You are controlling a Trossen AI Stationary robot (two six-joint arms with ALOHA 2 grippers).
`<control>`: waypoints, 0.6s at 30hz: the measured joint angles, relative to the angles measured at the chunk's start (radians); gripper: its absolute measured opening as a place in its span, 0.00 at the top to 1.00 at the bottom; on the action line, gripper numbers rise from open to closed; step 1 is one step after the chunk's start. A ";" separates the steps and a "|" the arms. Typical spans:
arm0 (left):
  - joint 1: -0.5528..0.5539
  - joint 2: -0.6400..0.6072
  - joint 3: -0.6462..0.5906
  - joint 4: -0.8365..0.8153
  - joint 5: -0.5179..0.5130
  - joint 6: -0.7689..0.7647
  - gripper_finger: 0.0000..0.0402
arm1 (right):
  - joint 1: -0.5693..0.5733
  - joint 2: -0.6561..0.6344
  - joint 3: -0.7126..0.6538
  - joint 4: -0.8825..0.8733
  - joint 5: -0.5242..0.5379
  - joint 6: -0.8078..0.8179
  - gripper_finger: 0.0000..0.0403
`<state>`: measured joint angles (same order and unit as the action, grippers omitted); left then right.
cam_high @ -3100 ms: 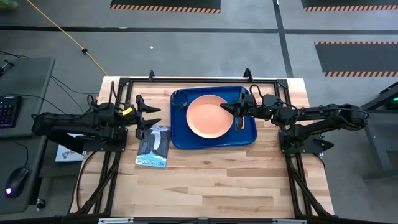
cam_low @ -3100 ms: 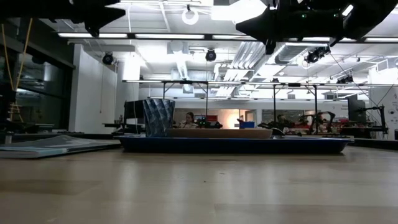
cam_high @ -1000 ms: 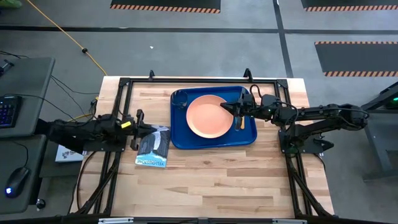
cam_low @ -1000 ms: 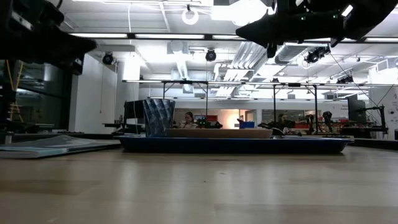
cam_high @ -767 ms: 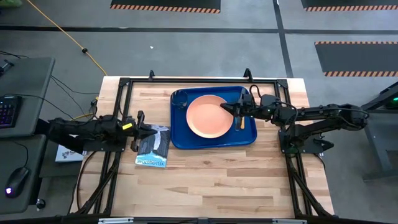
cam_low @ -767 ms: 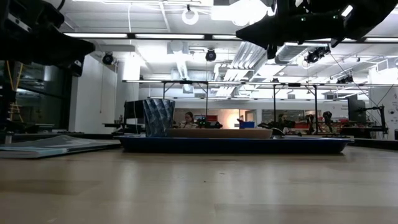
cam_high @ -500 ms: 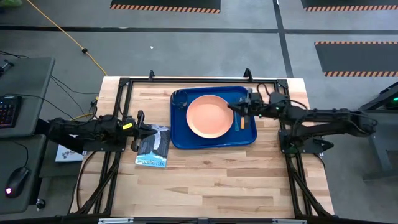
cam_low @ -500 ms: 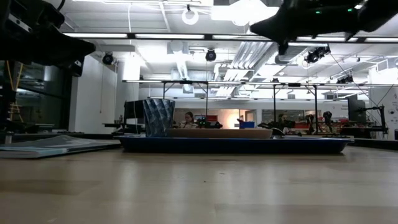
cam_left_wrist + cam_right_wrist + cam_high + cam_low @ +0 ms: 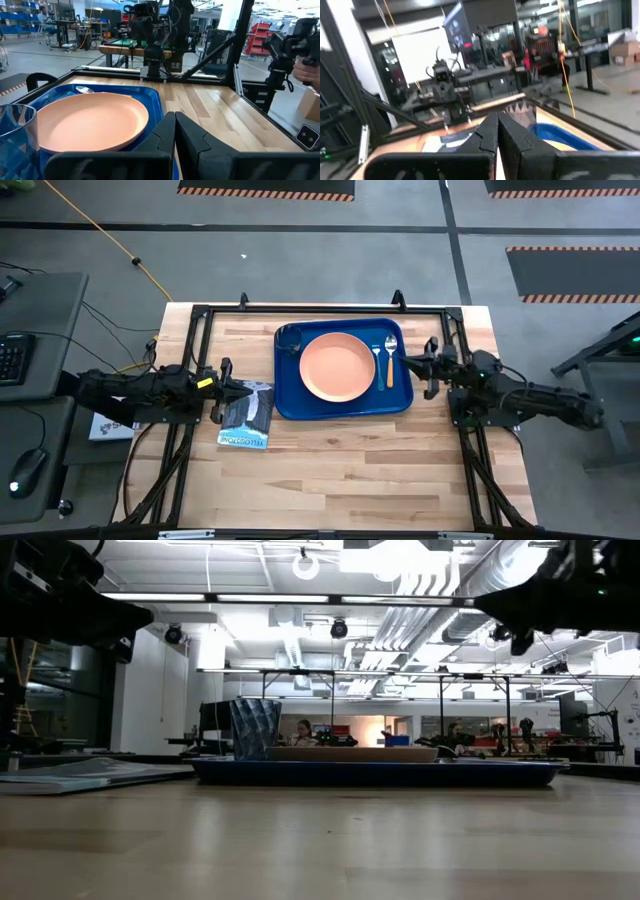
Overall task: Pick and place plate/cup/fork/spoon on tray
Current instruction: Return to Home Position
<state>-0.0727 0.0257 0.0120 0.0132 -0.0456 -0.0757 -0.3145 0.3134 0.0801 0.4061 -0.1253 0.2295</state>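
Toward the far edge of the table, about mid-width: the tray, long side running left to right. In the middle of the tray, the plate, flat and bare. In the tray's far left corner, just beside the plate's rim, the cup, upright (taller than the tray's rim when seen from table height).

Right of the plate, two pieces side by side, both laid front to back: the fork nearer the plate, the spoon nearer the tray's right rim, bowl toward the far side. Close together; touching or not, cannot tell.

Just off the tray's right rim, level with fork and spoon: the right gripper, pointed at the tray, raised above the tabletop in the low view. Fingers pressed together in the right wrist view, nothing between them.

Well left of the tray: the left gripper, over the far edge of the packet. Packet flat on the wood, just beside the tray's front left corner. Fingers likewise closed on each other and empty; contact with the packet not clear from above.
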 joint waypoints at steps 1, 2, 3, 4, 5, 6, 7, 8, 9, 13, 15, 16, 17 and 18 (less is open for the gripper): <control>0.000 0.000 0.000 0.000 0.000 0.000 1.00 | 0.000 -0.036 -0.017 0.001 0.000 -0.001 1.00; 0.000 0.000 0.000 0.000 0.000 0.000 1.00 | 0.000 -0.069 -0.032 0.002 0.001 -0.005 1.00; 0.000 0.000 0.000 0.000 0.000 0.000 1.00 | 0.000 -0.098 -0.047 0.003 0.005 -0.014 1.00; 0.000 0.000 0.000 0.000 0.000 0.000 1.00 | 0.001 -0.123 -0.061 0.003 0.016 -0.025 1.00; 0.000 0.000 0.000 0.000 0.000 0.000 1.00 | 0.001 -0.144 -0.071 -0.010 0.026 -0.032 1.00; 0.000 0.000 0.000 0.000 0.000 0.000 1.00 | 0.006 -0.161 -0.070 -0.042 0.049 -0.040 1.00; 0.000 0.000 0.000 0.000 0.000 0.000 1.00 | 0.017 -0.171 -0.070 -0.079 0.081 -0.047 1.00; 0.000 0.000 0.000 0.000 0.000 0.000 1.00 | 0.035 -0.175 -0.070 -0.103 0.121 -0.053 1.00; 0.000 0.000 0.000 0.000 0.000 0.000 1.00 | 0.058 -0.175 -0.070 -0.128 0.156 -0.060 1.00; 0.000 0.000 0.000 0.000 0.000 0.000 1.00 | 0.189 -0.171 -0.070 -0.138 0.264 -0.105 1.00; 0.000 0.000 0.000 0.000 0.000 0.000 1.00 | 0.270 -0.168 -0.070 -0.136 0.326 -0.140 1.00; 0.000 0.000 0.000 0.000 0.000 0.000 1.00 | 0.309 -0.166 -0.070 -0.136 0.360 -0.160 1.00; 0.000 0.000 0.000 0.000 0.000 0.000 1.00 | 0.346 -0.164 -0.070 -0.136 0.395 -0.178 1.00; 0.000 0.000 0.000 0.000 0.000 0.000 1.00 | 0.380 -0.163 -0.070 -0.137 0.428 -0.193 1.00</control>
<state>-0.0731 0.0257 0.0120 0.0130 -0.0452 -0.0757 0.0658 0.1503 0.0097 0.2694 0.3024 0.0361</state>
